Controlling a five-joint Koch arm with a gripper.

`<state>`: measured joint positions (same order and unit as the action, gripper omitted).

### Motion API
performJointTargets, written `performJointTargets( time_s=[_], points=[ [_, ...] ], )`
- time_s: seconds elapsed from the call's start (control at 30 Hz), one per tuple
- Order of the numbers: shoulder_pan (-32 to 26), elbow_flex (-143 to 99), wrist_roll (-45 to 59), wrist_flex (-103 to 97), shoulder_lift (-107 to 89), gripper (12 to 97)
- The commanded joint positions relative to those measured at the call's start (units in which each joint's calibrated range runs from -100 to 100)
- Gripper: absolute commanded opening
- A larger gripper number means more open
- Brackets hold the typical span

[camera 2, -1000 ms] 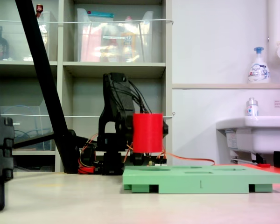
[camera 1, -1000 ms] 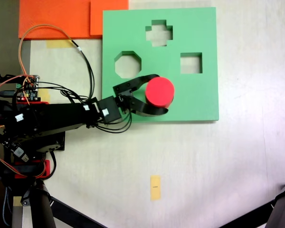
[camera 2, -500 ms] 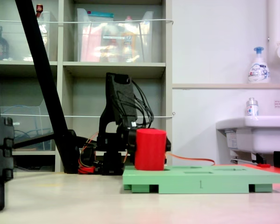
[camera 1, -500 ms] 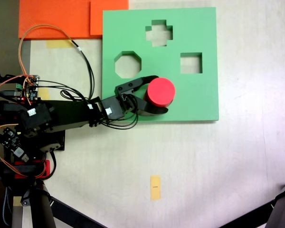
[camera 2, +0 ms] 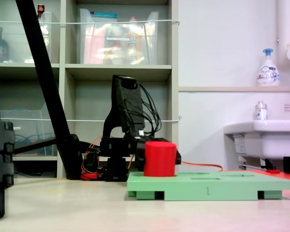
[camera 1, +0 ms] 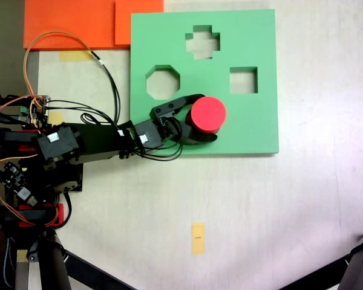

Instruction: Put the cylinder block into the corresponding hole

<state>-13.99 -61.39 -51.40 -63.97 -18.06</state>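
Observation:
The bright red cylinder block (camera 1: pixel 207 113) stands upright on the near part of the green foam board (camera 1: pixel 254 121). From the side its base (camera 2: pixel 160 158) sits sunk a little into the board (camera 2: pixel 208 186). The block covers the circular cutout, so the hole itself is hidden. My gripper (camera 1: pixel 207 119) reaches in from the left in the top-down fixed view, one black finger (camera 1: pixel 183 100) on the far side of the block and the other finger (camera 1: pixel 201 139) on the near side, shut on it.
The board also has an octagonal cutout (camera 1: pixel 163 81), a square cutout (camera 1: pixel 243 80) and a cross-shaped cutout (camera 1: pixel 202 42). Orange sheets (camera 1: pixel 72 24) lie at the top left. A yellow tape strip (camera 1: pixel 197 238) marks the table. Shelves and a sink (camera 2: pixel 261 137) stand behind.
The gripper has lowered the red block from above the board down into it, and shifted slightly right in the top-down view. The arm has stretched out lower.

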Motion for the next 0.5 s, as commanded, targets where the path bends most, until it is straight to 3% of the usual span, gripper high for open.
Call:
performJointTargets(
  time_s=[0.0,0.13,0.2,0.27,0.4,0.47],
  points=[
    [-0.24,3.76,-0.24,-4.83,0.46,23.6],
    [-0.1,3.86,-0.24,-4.83,3.25,26.8],
    [0.1,2.77,-0.29,-4.54,3.81,36.3],
    [0.24,1.27,-0.39,-3.67,3.67,51.9],
    [0.44,-1.92,0.0,-2.61,2.83,61.7],
    [0.54,-4.31,0.05,-2.61,1.58,72.2]
  ],
)
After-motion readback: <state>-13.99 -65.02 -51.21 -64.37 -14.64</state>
